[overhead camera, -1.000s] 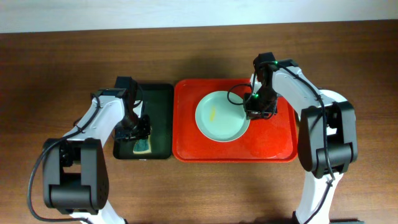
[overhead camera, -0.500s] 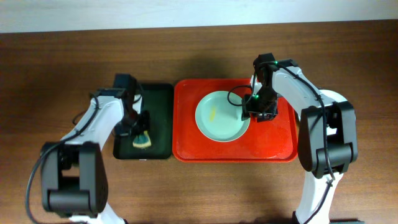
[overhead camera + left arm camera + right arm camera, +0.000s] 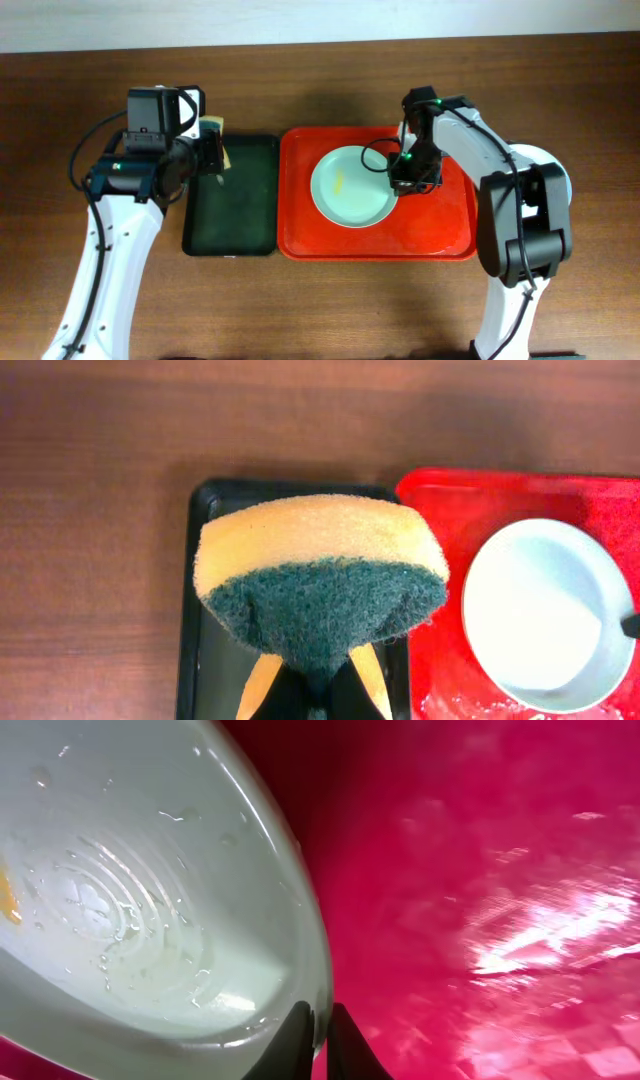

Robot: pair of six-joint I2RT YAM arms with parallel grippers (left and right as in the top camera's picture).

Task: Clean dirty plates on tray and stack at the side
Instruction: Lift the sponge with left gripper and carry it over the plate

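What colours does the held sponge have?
The sponge is yellow foam with a dark green scouring side; clearest in the left wrist view.

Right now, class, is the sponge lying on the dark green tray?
No, the left gripper holds the sponge above the dark green tray.

No text, label, brand name, number or sign can be read in any view. The red tray (image 3: 440, 228), the pale blue-green plate (image 3: 345, 192), the dark green tray (image 3: 235, 212) and the sponge (image 3: 320, 575) all show plain, unmarked surfaces. The arm housings show no marking that can be made out.
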